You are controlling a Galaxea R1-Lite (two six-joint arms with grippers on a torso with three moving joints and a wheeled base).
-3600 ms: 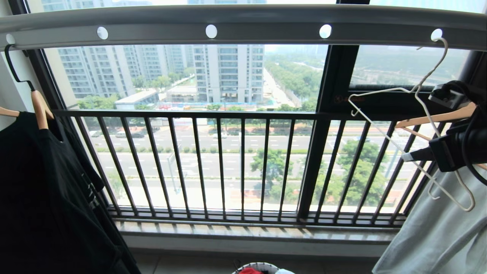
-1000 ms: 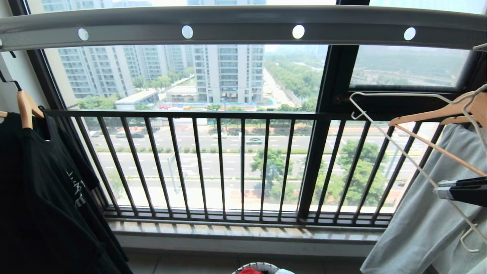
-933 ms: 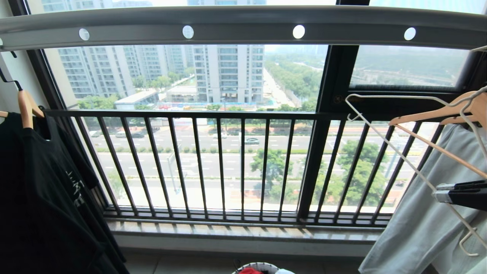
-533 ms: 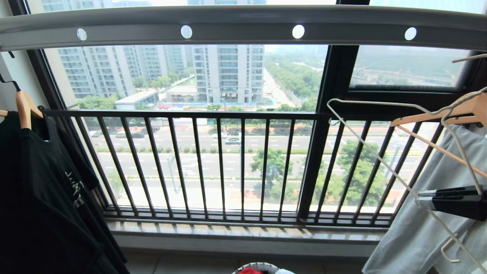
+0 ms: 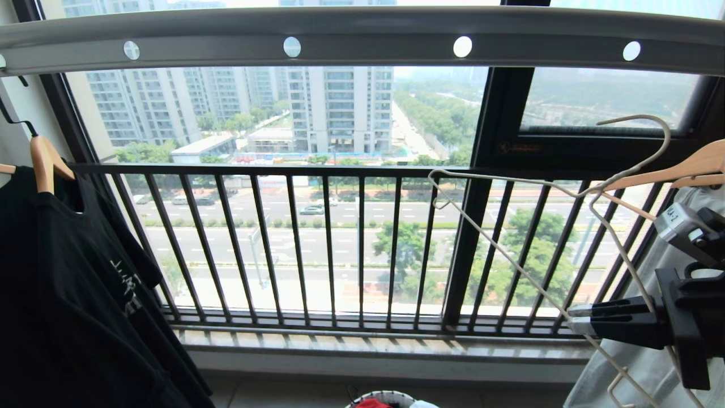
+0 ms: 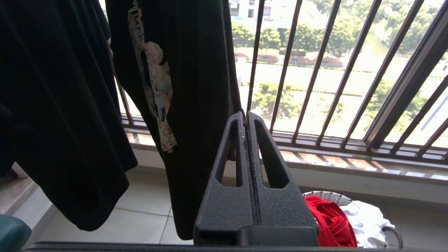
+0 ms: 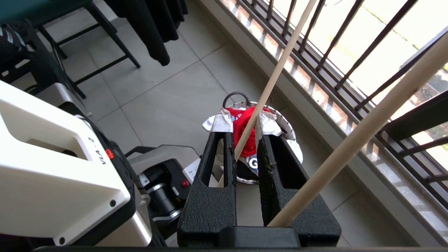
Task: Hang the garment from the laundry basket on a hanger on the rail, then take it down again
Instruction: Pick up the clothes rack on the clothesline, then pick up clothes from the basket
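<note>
Right gripper [image 5: 575, 319] at the right, well below the rail [image 5: 362, 35], fingers narrowed onto a wire of the hanger [image 5: 510, 249] (hook free of the rail's holes, whole frame tilted). Below the rail, on the floor by the window sill: the laundry basket [image 7: 285, 123], with the garment [image 7: 245, 129] bunched inside beside white cloth [image 6: 364, 218]. Left gripper [image 6: 247, 120] low beside a hanging black shirt [image 5: 73, 294], fingers pressed together, holding nothing.
</note>
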